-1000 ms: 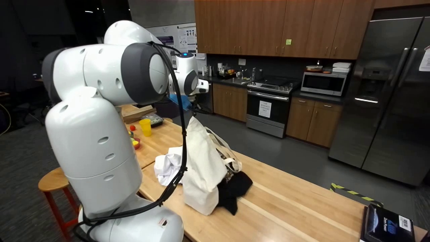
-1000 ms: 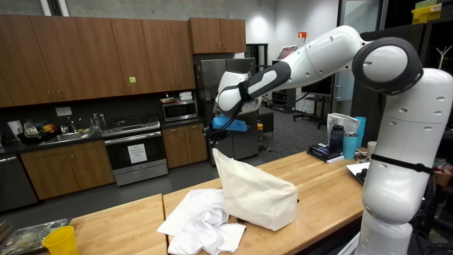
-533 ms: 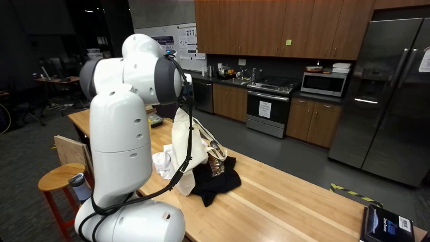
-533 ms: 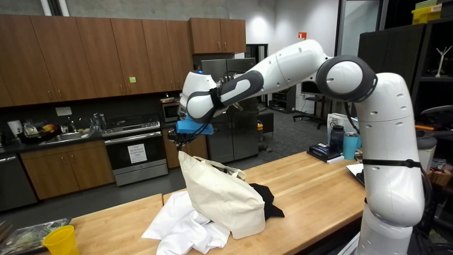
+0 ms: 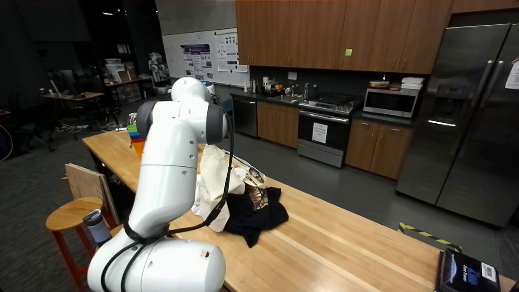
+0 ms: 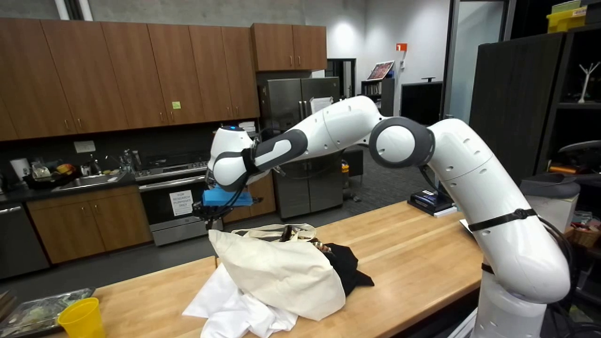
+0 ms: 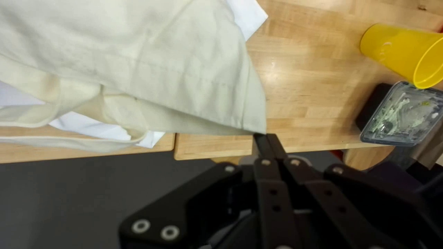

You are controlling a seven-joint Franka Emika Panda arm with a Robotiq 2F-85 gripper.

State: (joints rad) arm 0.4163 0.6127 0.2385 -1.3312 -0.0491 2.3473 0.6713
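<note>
Cream tote bag (image 6: 281, 274), 1 corner (image 7: 255, 121) lower than before, tight in the closed claw (image 7: 265, 137)

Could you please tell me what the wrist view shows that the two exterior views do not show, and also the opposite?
Only the wrist view: the round metal fasteners on the tool, and, in clear detail, its shut grip on a corner of the cream bag.

Only the exterior views: the black cloth, the refrigerator and the oven.

Shared by all: the cream bag, the white cloth and the wooden table. The yellow cup shows in the wrist view and in an exterior view.
</note>
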